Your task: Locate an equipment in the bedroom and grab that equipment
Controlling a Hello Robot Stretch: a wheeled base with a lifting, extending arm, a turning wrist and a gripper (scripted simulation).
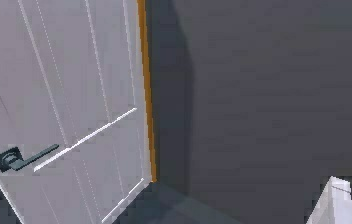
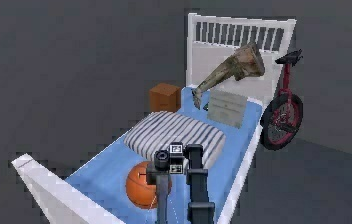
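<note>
An orange ball (image 2: 141,187) with dark seams, like a basketball, lies on the blue sheet of a white-framed bed (image 2: 44,185) in the arm side view, near the bed's front end. The dark arm bar (image 2: 197,200) rises from the bottom edge. Its gripper (image 2: 161,168) stands at the ball's upper right edge, left of the two small white marked squares. I cannot tell whether the gripper touches the ball or holds anything, because the ball rests on the bed right at the fingers.
A striped pillow (image 2: 174,135), a beige cushion (image 2: 224,106) and a brownish draped cloth (image 2: 230,70) lie farther up the bed. A brown box (image 2: 164,97) stands beside it and a red unicycle (image 2: 282,108) leans at the right. Ahead are a white door (image 1: 69,110), a dark wall (image 1: 274,90) and a white bed corner (image 1: 336,205).
</note>
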